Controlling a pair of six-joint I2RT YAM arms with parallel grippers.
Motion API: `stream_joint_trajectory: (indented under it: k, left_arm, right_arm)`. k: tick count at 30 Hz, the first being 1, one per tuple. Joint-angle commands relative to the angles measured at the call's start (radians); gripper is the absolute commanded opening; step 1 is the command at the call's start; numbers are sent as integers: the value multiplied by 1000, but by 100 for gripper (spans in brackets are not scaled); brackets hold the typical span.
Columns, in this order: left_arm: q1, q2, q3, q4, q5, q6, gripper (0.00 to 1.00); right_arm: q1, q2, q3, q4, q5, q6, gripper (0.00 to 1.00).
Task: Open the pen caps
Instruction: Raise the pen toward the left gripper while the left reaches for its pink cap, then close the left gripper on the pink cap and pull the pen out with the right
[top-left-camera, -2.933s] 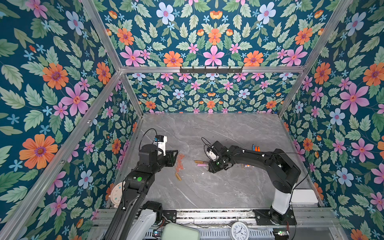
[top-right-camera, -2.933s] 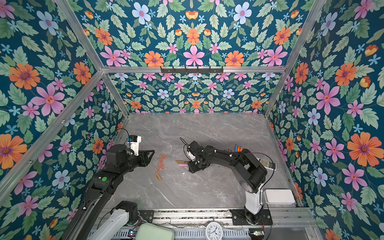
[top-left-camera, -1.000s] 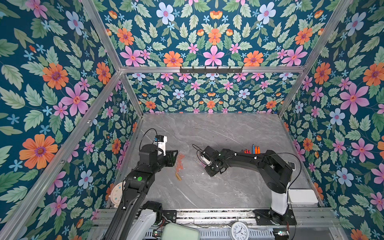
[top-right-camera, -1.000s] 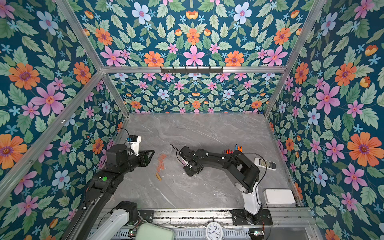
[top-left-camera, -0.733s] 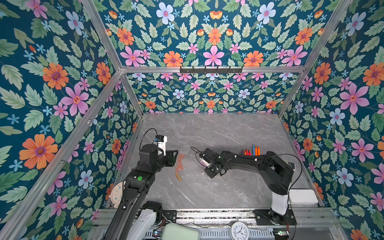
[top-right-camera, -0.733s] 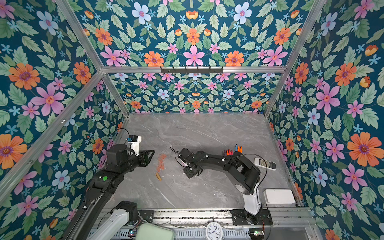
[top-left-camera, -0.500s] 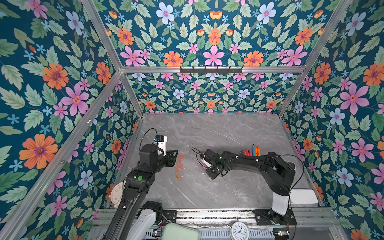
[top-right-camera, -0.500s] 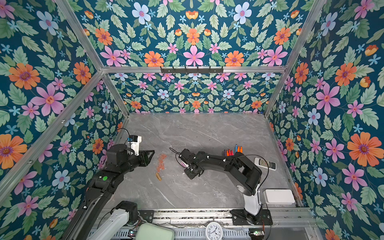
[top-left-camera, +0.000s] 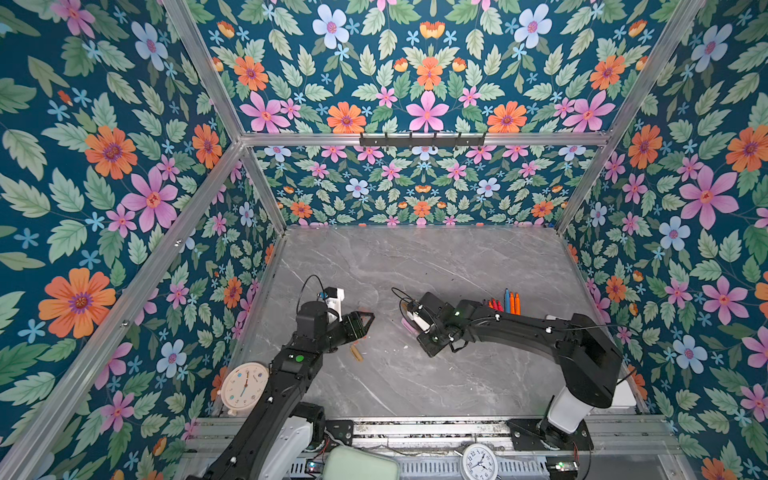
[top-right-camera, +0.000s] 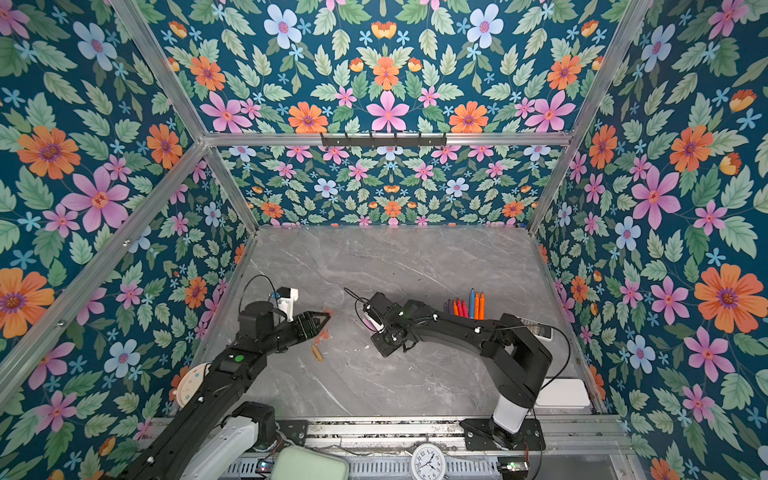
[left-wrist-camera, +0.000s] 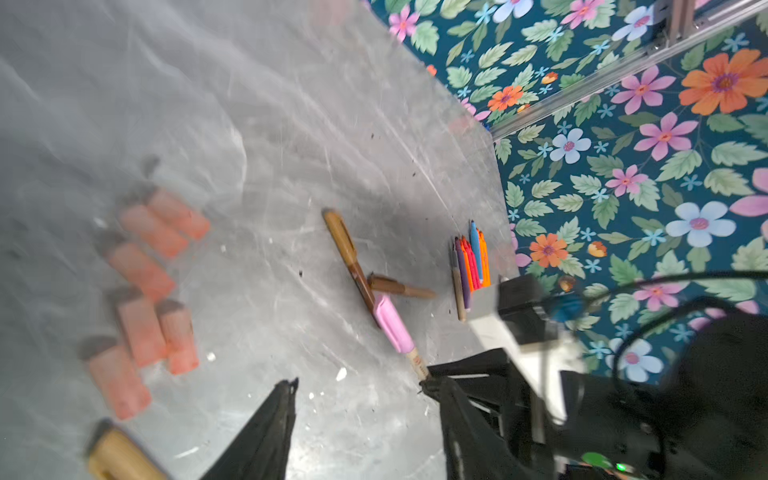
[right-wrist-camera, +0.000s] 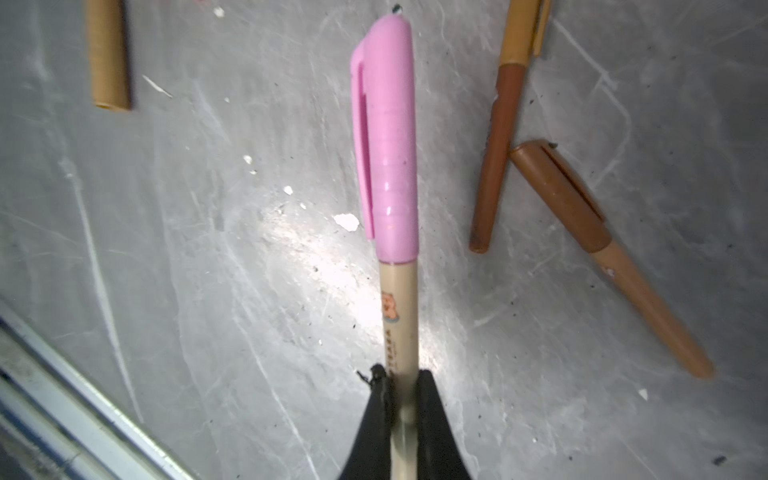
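So, far left by the wall sits a round clock (top-left-camera: 243, 386) w/ a cream face; next to it the left gripper (left-wrist-camera: 361, 395) hangs low over the grey table (top-left-camera: 415, 257), jaws abt halfway apart, nothing btwn them. Under & just beside it lie loose orange-pink caps (left-wrist-camera: 153, 270), six or so in the left wrist view, all flat on the table, some touching in pairs; in both top views the gripper hides most of them. A gold cap (top-left-camera: 355, 352) lies alone, a bit nearer the robot's base, apart from the rest. Mid-table the right gripper (right-wrist-camera: 399, 382) is clamped tight on the beige barrel of a pen (right-wrist-camera: 397, 316), near its tail end. Its pink cap (right-wrist-camera: 388, 141) is on, clip showing, pointing toward the left gripper w/ a gap btwn cap tip & that gripper's fingers. Near it 2 more lie flat, both capped: a brown pen (right-wrist-camera: 494, 166) w/ a gold top & a tan pen (right-wrist-camera: 648, 316) w/ a brown top, set at an angle, the tan one's cap end just beside the brown one's barrel. Further right, close to the right wall, a tight row of pens (top-left-camera: 505, 305) lies side by side, purple, red, blue, orange; caps there too small to tell. At the front right corner sits a white box (top-right-camera: 561, 392)
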Motion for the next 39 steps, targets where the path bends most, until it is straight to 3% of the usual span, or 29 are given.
stream_joint_trajectory:
  k: [1,5,12,23,33,39]
  left_arm:
    - [-37,44,-85,442,78,-296,59]
    - [-128,164,-119,673,60,-435,59]
    - [-268,331,-68,743,-14,-446,59]
    - [-298,397,-68,807,-25,-464,56]
    - [-319,398,-60,816,-17,-461,38]
    - [-323,402,-70,819,-21,-462,38]
  right_arm:
    - [0,-62,-8,30,-35,47,0]
    - [0,-98,-16,50,-60,69,0]
    - [0,-124,-30,46,-72,76,0]
    - [-1,-185,-56,37,-78,83,0]
    - [-1,-186,-63,58,-99,97,0]
    - [0,-188,-56,62,-125,99,0]
